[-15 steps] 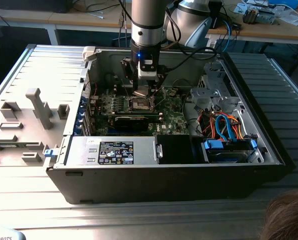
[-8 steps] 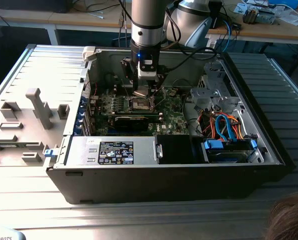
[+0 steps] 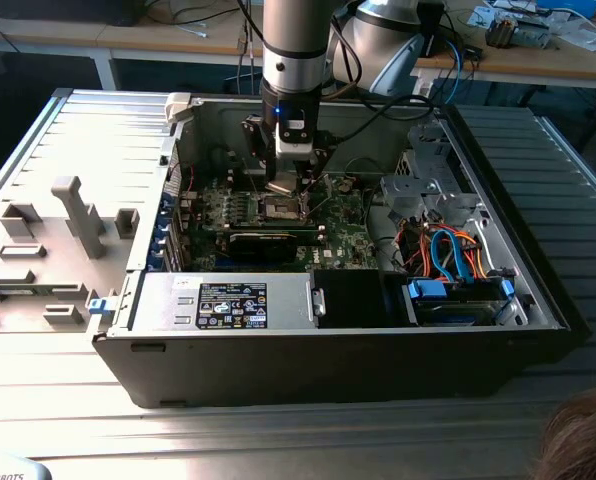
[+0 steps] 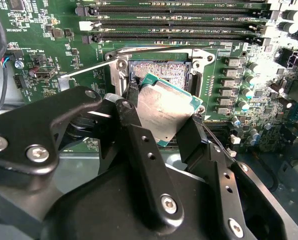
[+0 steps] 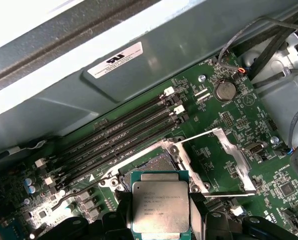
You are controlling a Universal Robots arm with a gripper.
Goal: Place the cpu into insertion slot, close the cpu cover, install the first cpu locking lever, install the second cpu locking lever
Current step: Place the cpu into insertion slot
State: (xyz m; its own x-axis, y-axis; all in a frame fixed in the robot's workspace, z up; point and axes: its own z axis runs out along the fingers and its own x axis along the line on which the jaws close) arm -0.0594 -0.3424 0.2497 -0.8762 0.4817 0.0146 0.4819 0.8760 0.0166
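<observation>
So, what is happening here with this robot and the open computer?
The robot arm's gripper holds the cpu by its edges inside an open computer case. The chip hangs tilted just over the insertion slot and is not seated. The cpu cover is swung open beside the slot, so it is not closed.

Vertical arm (image 3: 293, 40), pinching fingers (image 4: 141, 150)
</observation>
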